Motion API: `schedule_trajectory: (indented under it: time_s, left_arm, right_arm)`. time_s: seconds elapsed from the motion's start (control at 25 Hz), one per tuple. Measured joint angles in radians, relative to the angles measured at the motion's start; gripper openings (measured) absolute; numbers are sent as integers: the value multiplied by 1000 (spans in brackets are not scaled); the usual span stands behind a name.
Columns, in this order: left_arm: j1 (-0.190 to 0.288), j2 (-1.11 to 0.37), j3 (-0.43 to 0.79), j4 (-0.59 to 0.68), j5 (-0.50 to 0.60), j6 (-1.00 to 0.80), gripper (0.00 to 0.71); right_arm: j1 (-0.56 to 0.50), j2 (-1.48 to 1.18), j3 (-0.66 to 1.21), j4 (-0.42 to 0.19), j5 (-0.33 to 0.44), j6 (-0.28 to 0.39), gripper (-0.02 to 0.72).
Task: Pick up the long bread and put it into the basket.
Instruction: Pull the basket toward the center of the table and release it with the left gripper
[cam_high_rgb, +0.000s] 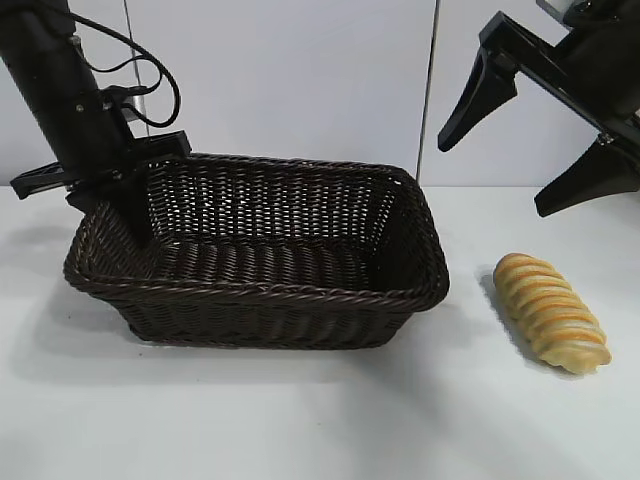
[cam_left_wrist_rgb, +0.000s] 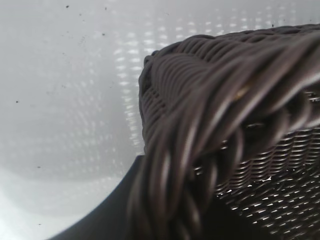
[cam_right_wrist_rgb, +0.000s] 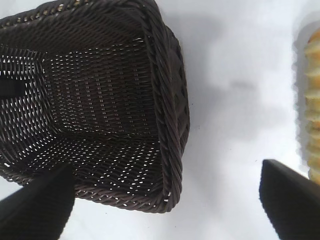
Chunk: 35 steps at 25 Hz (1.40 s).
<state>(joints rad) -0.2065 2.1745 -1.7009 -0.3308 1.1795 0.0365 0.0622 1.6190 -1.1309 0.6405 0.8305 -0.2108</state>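
The long bread, a golden twisted loaf with pale stripes, lies on the white table to the right of the basket; its edge also shows in the right wrist view. My right gripper hangs open high above the gap between bread and basket, holding nothing. From its wrist, the right gripper has its dark fingers spread wide over the basket's rim and bare table. My left gripper is shut on the braided rim at the basket's far left corner, one finger outside the wall.
A white wall panel stands behind the table. Bare table lies in front of the basket and around the bread. The left arm's cables hang above the basket's left corner.
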Motion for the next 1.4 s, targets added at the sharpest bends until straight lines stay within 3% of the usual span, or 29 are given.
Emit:
schedule_trajectory:
  time_s: [0.8, 0.84, 0.92, 1.0, 1.08, 1.16, 1.4]
  left_arm:
    - [0, 0, 0, -5, 21, -9, 109]
    - [0, 0, 0, -8, 22, -14, 141]
    - [0, 0, -1, -20, 26, -19, 270]
    - [0, -1, -5, -27, 29, -23, 482]
    - [0, -5, -7, -26, 29, -29, 606]
    - [0, -13, -11, -8, 29, -44, 660]
    - [0, -81, -83, 111, 32, -97, 692]
  right_arm:
    - [0, 0, 0, 3, -1, 0, 694]
    - [0, 0, 0, 3, -1, 0, 694]
    - [0, 0, 0, 3, -1, 0, 694]
    - [0, 0, 0, 3, -1, 0, 694]
    - [0, 0, 0, 3, -1, 0, 694]
    - [0, 0, 0, 3, -1, 0, 694]
    - [0, 0, 0, 3, -1, 0, 694]
